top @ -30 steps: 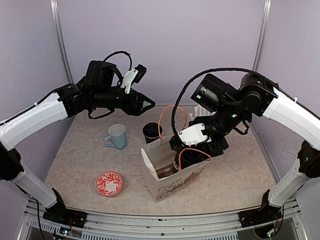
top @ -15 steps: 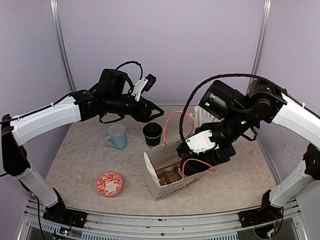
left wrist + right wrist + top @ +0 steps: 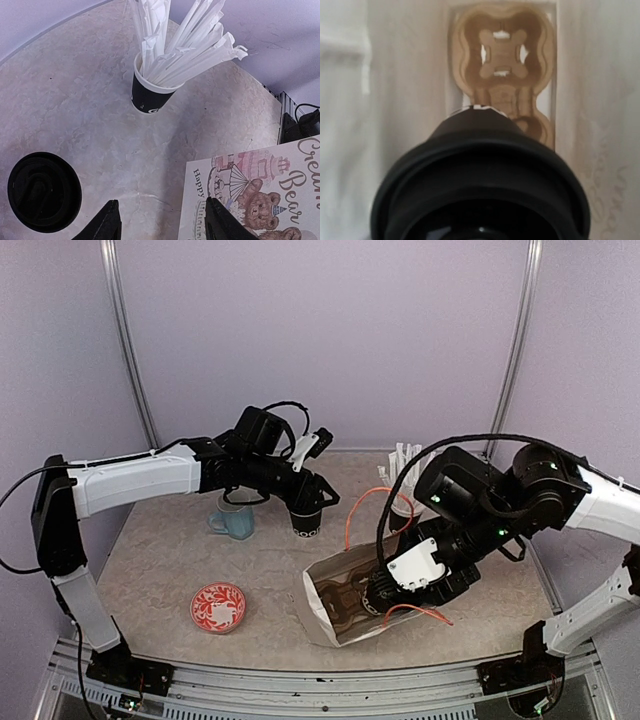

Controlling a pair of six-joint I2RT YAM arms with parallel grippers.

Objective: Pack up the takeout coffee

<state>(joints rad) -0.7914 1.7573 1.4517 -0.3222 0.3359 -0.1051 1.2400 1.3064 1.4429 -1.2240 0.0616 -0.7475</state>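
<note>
The left arm is reaching across the tabletop (image 3: pixel 160 550) toward the middle. Its left fingers (image 3: pixel 164 226) are standing apart with nothing between them. They are hovering over bare tabletop. The black coffee cup (image 3: pixel 306 514) is standing upright on the tabletop with its round black lid on. It is sitting just beside the left fingers, off to one side of them and not between them. White letters are showing near its bottom.

The paper bag (image 3: pixel 345 625) is leaning far over, with its open mouth facing the front of the top view. A teddy bear is printed on its side.

The right fingers (image 3: pixel 385 595) are reaching into the bag's mouth. They are clamped on the other lidded cup (image 3: pixel 480 190), which is also black. In the right wrist view this cup is filling the bottom of the picture and hiding the fingers. Past it, a brown cardboard cup holder (image 3: pixel 500 65) is lying deep inside the bag.

A cup of straws (image 3: pixel 150 97) is standing near the back of the tabletop, beyond the bag. A light blue mug (image 3: pixel 237 522) is sitting just left of the black coffee cup. A small red plate (image 3: pixel 218 606) is lying nearer the front, well apart from the mug.
</note>
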